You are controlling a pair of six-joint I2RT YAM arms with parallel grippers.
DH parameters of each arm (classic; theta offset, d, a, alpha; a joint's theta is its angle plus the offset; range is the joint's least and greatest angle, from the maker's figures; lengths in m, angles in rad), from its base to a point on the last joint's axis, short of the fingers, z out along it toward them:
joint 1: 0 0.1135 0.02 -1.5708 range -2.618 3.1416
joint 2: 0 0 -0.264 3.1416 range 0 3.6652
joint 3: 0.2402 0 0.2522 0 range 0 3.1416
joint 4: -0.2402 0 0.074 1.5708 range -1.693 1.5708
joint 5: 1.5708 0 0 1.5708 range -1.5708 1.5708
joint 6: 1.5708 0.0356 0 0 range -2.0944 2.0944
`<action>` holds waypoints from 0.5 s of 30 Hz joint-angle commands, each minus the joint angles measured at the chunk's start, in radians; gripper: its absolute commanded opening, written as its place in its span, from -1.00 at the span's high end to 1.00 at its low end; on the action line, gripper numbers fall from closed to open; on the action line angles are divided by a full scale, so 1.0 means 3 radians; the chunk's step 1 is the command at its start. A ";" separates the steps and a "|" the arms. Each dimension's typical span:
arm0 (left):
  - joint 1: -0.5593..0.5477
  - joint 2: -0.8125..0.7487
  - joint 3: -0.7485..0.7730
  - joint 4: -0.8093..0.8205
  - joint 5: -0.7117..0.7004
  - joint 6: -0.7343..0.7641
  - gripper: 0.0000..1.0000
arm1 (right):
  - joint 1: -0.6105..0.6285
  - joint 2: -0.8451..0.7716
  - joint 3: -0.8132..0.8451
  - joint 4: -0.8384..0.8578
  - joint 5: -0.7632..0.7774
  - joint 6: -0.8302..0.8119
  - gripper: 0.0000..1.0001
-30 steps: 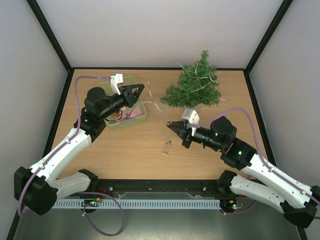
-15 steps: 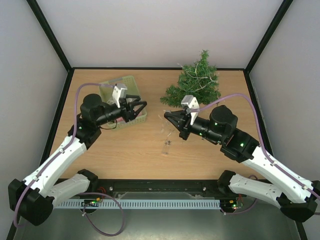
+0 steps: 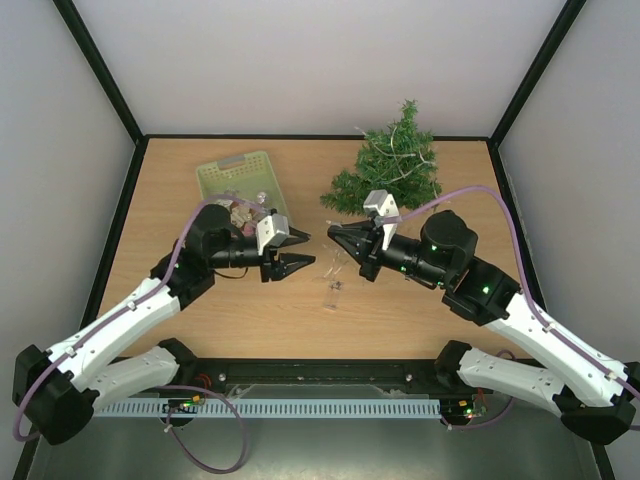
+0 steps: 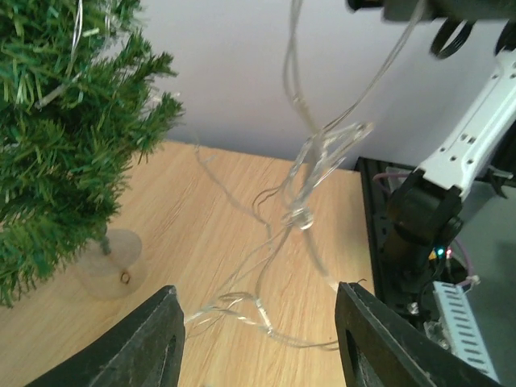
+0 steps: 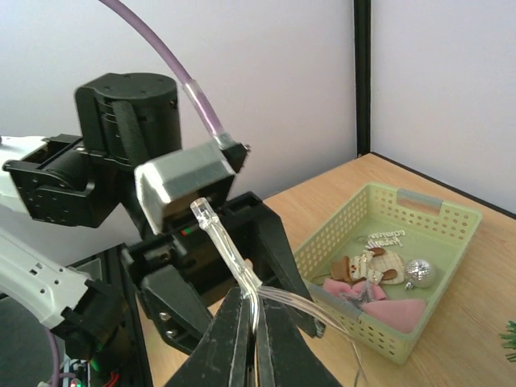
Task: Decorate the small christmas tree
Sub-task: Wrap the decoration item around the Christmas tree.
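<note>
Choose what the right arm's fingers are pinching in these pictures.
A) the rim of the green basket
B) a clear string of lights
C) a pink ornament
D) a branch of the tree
B: in the right wrist view the right arm's fingers are shut on the clear string of lights, while the pink ornament lies apart in the basket.

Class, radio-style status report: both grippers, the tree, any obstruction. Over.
Left gripper open. Right gripper shut on light string. Small christmas tree upright, partly strung. Only dangling string in the way.
</note>
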 commanded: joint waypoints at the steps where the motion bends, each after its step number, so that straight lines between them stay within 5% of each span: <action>1: -0.0046 0.0048 0.0047 -0.0195 -0.0255 0.0359 -0.06 | 0.0015 -0.0083 0.0110 -0.0030 -0.0162 0.0009 0.97; 9: -0.0047 -0.0118 0.0307 -0.0789 -0.0052 0.1297 -0.07 | 0.0020 -0.0217 0.0135 -0.0446 -0.0520 -0.0317 0.97; 15: -0.0048 0.0292 0.0791 -0.1336 0.0056 0.1923 -0.03 | 0.0017 -0.0153 0.0216 -0.0514 -0.0670 -0.0394 0.97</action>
